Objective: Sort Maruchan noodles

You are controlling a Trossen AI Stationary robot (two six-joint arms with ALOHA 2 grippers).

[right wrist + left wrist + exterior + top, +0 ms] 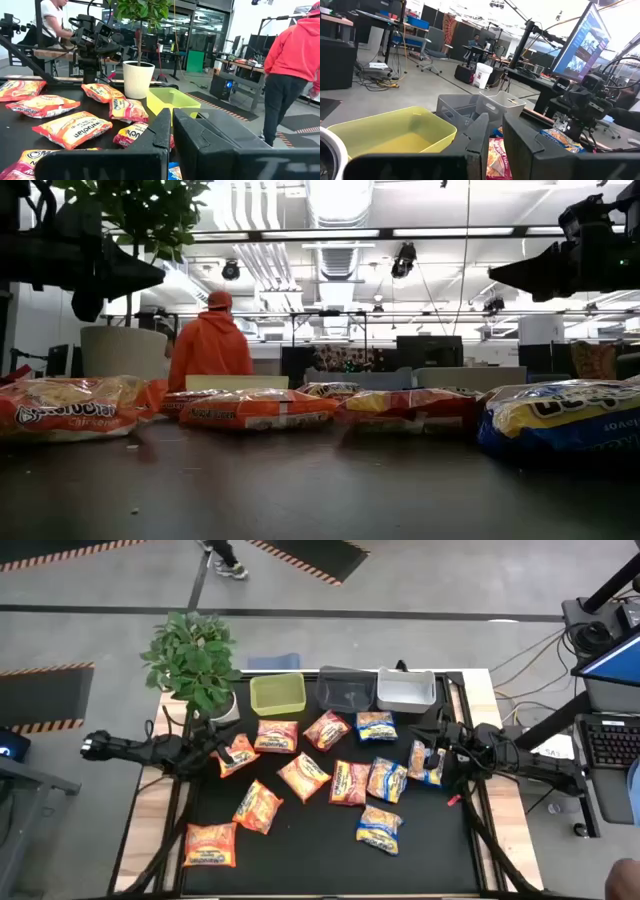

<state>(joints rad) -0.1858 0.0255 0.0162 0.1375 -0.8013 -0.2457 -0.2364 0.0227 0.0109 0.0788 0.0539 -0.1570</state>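
Several Maruchan noodle packets lie flat on the black table top (300, 860). The orange ones are toward the left (258, 806), a red-pink one (350, 783) is in the middle, and the blue-and-yellow ones are toward the right (380, 827). My left gripper (222, 748) hangs level above an orange packet (240, 754) at the left edge. Its fingers (480, 135) are almost together and hold nothing. My right gripper (432, 755) hangs level above a blue-and-yellow packet (425, 765), shut (171, 125) and empty. In the low view both grippers are well above the packets.
A yellow-green bin (278, 693), a dark bin (347, 690) and a grey bin (405, 690) stand in a row at the table's far edge. A potted plant (195, 660) stands at the far left corner. A person in an orange hoodie (210, 340) is beyond the table.
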